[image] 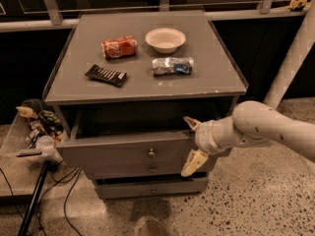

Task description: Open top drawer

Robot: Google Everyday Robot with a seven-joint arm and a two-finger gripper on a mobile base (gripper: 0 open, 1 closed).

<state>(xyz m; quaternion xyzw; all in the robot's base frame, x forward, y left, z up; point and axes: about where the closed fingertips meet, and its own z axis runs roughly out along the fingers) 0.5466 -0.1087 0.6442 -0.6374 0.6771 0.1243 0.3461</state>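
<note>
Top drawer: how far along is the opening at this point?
Done: the top drawer stands pulled out, its grey interior showing under the tabletop. In hand: the gripper sits open at the drawer front's right end. Left: probably only drawing the arm away.

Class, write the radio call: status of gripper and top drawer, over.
Gripper open, at right end of top drawer. Drawer partly out. Clutter bin near its left corner.

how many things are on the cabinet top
4: red soda can back left, white bowl back centre, blue snack bag centre-right, dark bar front left. Gripper, open, at top drawer's right edge.
</note>
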